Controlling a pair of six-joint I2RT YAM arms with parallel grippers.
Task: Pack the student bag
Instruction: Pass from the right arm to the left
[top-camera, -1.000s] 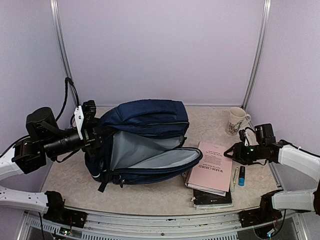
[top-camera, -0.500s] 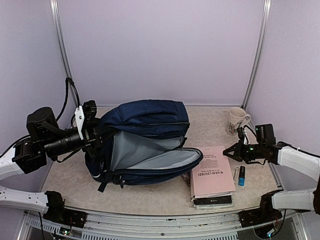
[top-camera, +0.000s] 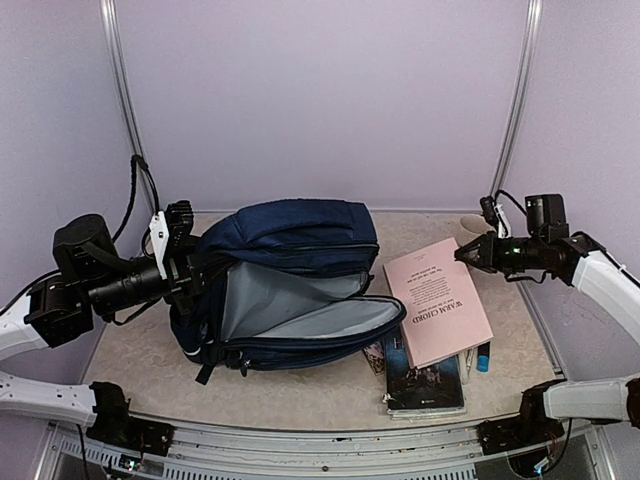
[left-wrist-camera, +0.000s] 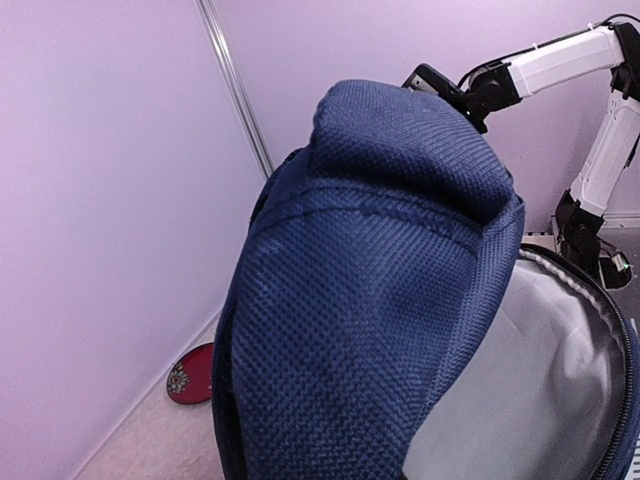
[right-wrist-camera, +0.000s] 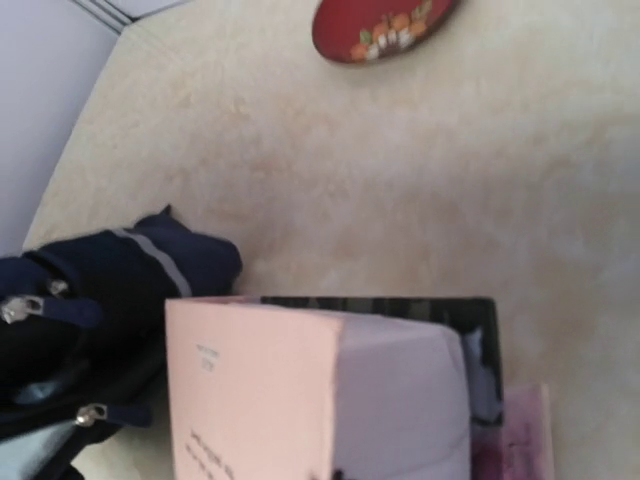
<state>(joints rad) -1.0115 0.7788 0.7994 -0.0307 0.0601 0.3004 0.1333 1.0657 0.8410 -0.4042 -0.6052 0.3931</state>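
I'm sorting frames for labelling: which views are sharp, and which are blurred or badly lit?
Top view: evenly lit, no glare, only a soft shadow under the backpack. Left wrist view: the backpack's weave is crisp up close but fills most of the frame. Right wrist view: soft all over; the pink book sits close to the lens, its print unreadable.

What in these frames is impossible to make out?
Left wrist view: fabric of the student bag hides where the left gripper holds it.
Top view: print on pink book too small; it half-covers the dark book.
Right wrist view: right gripper fingers cut off below.
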